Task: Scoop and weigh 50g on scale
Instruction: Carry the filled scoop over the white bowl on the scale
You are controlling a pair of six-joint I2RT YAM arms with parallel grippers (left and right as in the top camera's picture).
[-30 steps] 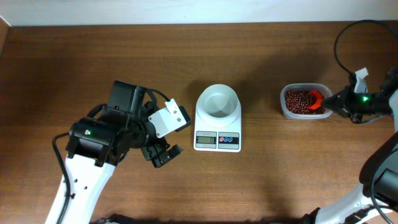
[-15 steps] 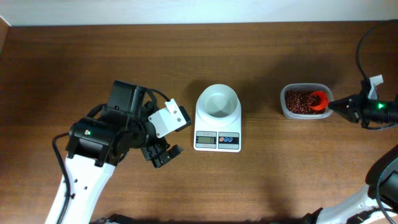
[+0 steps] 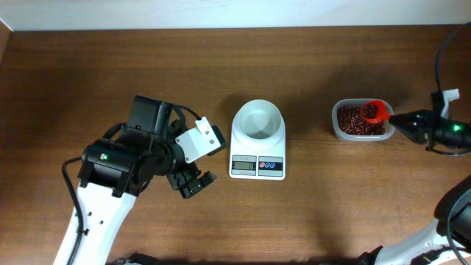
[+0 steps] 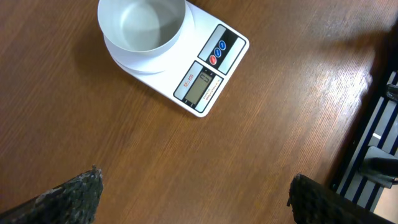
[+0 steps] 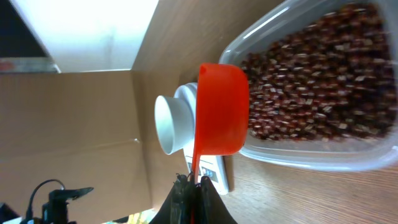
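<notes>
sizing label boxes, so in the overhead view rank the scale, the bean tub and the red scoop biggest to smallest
1. scale, counted with the bowl on it: largest
2. bean tub: somewhat smaller
3. red scoop: clearly smallest, far too small for nearness to the camera to change its place

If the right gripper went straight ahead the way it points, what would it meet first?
Probably the tub of red beans, under its red scoop; if it clears the rim, the scale's bowl next.
</notes>
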